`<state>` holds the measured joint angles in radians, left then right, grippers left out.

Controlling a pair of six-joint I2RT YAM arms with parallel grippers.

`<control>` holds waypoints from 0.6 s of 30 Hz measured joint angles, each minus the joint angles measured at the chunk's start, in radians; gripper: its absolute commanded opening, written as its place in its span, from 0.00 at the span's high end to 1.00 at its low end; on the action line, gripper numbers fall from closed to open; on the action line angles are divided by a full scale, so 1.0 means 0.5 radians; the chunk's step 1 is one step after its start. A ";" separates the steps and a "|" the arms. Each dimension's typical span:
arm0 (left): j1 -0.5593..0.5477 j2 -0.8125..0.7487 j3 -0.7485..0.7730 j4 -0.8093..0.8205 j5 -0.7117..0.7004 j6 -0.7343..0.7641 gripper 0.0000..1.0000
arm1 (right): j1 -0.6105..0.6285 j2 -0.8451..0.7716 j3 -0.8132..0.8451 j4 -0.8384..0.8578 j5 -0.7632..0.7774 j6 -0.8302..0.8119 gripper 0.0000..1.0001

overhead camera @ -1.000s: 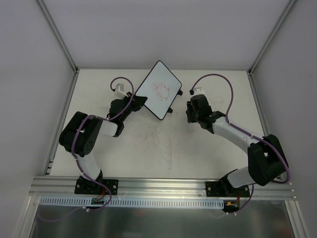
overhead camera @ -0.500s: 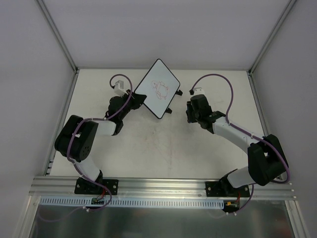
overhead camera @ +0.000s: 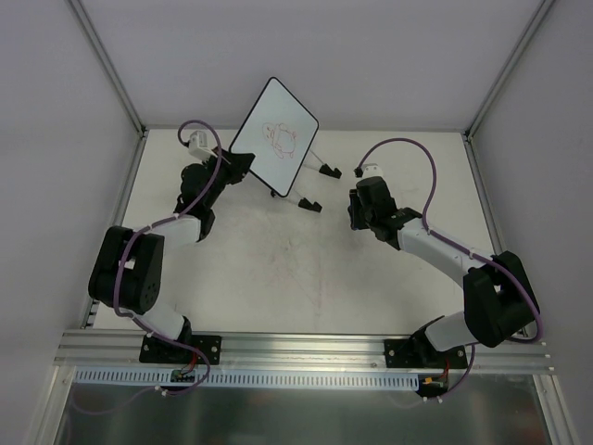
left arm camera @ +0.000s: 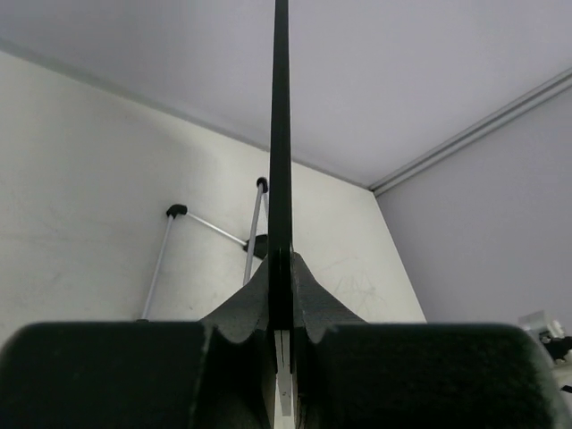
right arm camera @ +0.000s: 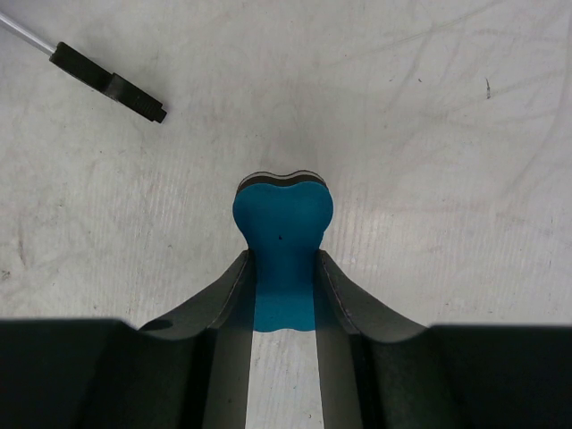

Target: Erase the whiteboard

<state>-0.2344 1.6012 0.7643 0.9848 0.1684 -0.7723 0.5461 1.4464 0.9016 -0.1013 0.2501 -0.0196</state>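
Above table [overhead camera: 306, 278], whiteboard [overhead camera: 274, 135] between left jaws

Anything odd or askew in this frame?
The whiteboard is tipped up at an angle, pinched by its edge in the left gripper, doodle unerased. The blue eraser bulges, squeezed in the right gripper.

The left gripper [overhead camera: 241, 165] has swung the whiteboard [overhead camera: 274, 137] up and leftward, its top now beyond the back edge of the table [overhead camera: 417, 153].
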 measured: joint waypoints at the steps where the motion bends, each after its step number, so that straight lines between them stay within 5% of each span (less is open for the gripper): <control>1: 0.016 -0.025 0.007 -0.007 0.021 -0.008 1.00 | 0.000 0.000 0.000 0.000 -0.001 0.000 1.00; 10: 0.037 -0.552 -0.064 -0.234 0.164 -0.070 1.00 | 0.000 -0.043 -0.066 0.014 0.005 -0.001 1.00; 18: 0.040 -1.109 -0.321 -0.435 0.239 -0.086 1.00 | 0.011 -0.505 -0.337 0.166 0.014 -0.016 1.00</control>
<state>-0.2142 1.0470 0.6037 0.7673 0.2878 -0.8154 0.5514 1.1938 0.7330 -0.0185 0.2573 -0.0277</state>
